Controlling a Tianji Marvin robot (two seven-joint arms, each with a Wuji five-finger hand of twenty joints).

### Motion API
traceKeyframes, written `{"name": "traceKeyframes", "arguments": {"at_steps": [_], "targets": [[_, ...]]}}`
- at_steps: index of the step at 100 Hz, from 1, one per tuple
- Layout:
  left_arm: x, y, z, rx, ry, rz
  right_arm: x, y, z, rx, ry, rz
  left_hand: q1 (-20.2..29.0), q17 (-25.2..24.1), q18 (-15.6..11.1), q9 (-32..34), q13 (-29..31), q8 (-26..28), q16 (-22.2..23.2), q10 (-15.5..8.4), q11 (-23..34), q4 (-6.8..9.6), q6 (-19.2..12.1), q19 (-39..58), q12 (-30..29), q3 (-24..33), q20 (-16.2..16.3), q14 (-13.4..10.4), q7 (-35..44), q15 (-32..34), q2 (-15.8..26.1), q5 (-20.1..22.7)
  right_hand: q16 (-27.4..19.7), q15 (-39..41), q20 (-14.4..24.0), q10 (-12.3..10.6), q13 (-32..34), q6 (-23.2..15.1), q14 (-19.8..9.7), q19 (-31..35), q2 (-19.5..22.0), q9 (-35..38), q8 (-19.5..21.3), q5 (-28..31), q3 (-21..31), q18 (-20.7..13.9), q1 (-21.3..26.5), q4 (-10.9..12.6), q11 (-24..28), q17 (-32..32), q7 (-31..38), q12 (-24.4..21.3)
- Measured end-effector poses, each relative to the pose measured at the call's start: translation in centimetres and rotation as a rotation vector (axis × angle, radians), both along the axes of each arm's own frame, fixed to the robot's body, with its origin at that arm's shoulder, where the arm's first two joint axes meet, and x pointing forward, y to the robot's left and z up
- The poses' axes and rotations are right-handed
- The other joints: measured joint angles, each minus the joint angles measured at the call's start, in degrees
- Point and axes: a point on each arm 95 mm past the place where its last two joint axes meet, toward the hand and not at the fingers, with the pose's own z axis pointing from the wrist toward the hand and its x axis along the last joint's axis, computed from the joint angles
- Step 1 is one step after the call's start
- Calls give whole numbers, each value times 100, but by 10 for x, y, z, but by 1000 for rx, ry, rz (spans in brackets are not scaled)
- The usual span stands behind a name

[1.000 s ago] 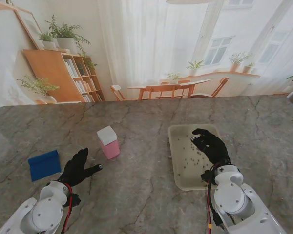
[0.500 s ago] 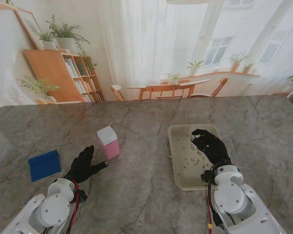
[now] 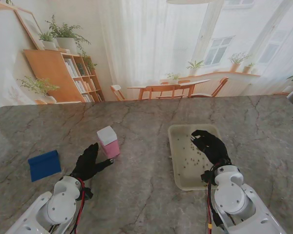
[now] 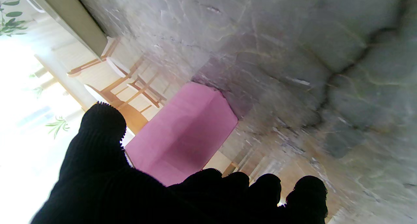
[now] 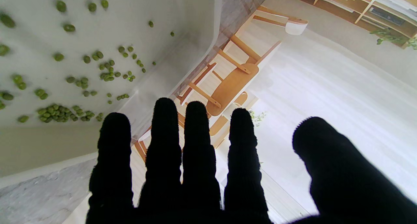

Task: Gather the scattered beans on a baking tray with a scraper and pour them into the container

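The baking tray (image 3: 177, 146) lies on the marble tabletop (image 3: 136, 195), its green beans (image 5: 62, 112) scattered across its floor, and the right robot hand (image 3: 210, 145) hovers over it, fingers spread, holding nothing. Left of the tray stands the pink container (image 3: 109, 142) with a white top; the left robot hand (image 3: 88, 163) is just beside it, empty, fingers apart. The blue scraper (image 3: 44, 165) lies farther left of the tray, apart from both hands.
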Motion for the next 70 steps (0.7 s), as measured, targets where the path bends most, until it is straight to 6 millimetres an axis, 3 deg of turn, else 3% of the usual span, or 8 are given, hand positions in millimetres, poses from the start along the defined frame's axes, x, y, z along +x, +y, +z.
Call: {"name": "traceKeyframes", "arguments": {"at_steps": [70], "targets": [[22,6,-13,8,-42,41,-1,0,0,10,15,3,4,0,-30,-1,0,-1,305,0,0,0,1,1,10,0,0,2,0,6,0,0,49,117,63,23,106,37,36,71,68,210,51,137,-154,57,58,0,0,74,140,66]]}}
